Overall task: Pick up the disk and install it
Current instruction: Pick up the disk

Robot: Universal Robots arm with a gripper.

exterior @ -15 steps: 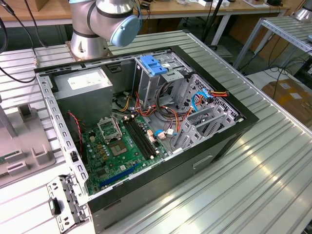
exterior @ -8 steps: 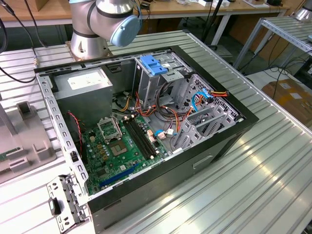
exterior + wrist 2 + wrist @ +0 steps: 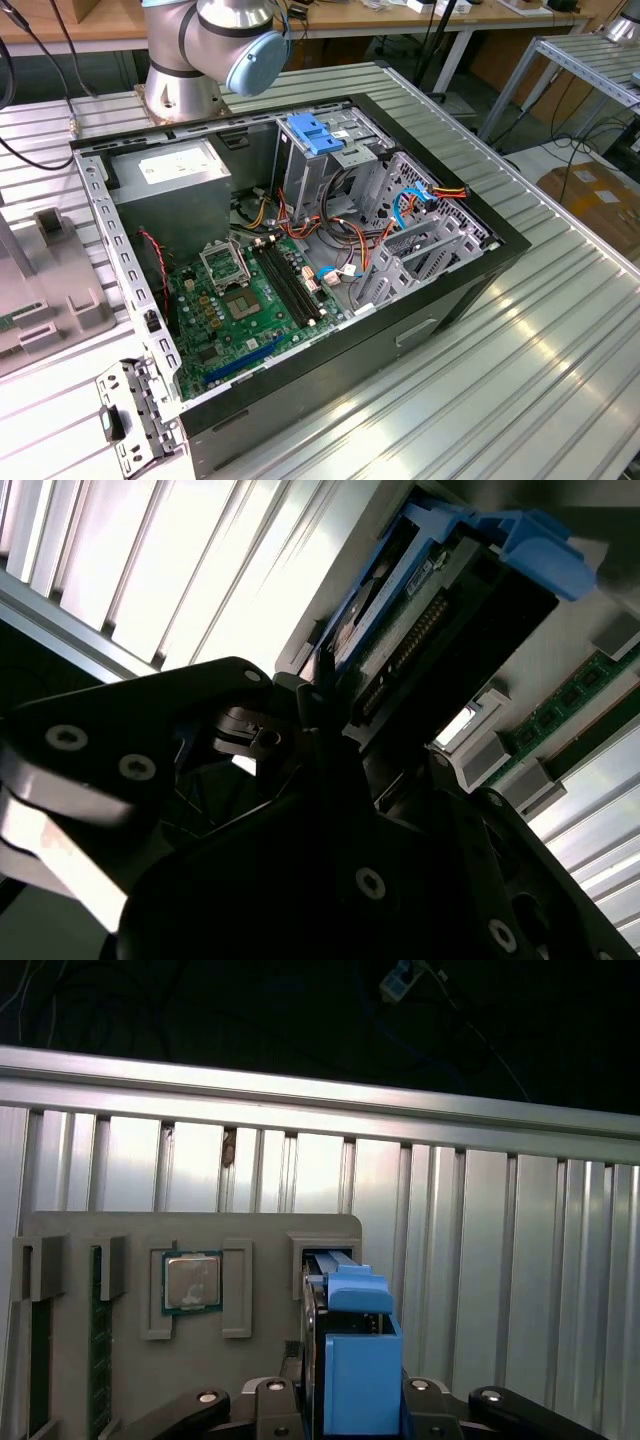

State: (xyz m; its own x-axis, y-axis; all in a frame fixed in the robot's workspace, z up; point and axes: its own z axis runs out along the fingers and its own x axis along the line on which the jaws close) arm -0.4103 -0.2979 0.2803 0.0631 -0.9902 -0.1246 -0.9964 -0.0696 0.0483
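The disk [image 3: 357, 1358] stands on edge in a slot of a grey holder tray [image 3: 120, 1235], its blue plastic rail facing the first wrist view. In the second wrist view the disk [image 3: 420, 610] shows its dark connector edge and blue tab. My gripper [image 3: 355, 1405] straddles the disk, with one black finger pressed against each side of the blue rail. One of the fingers [image 3: 310, 705] lies against the disk's lower edge. In the exterior view the open computer case [image 3: 480, 265] lies on the table, with the arm's base [image 3: 215, 50] behind it.
The holder tray also carries a processor chip [image 3: 192, 1282] and memory sticks [image 3: 570, 705]. Inside the case are a drive cage with a light-blue latch [image 3: 315, 133], a grey power-supply box [image 3: 170, 180], a green motherboard [image 3: 240, 300] and loose cables. The ribbed metal table [image 3: 520, 380] surrounds it.
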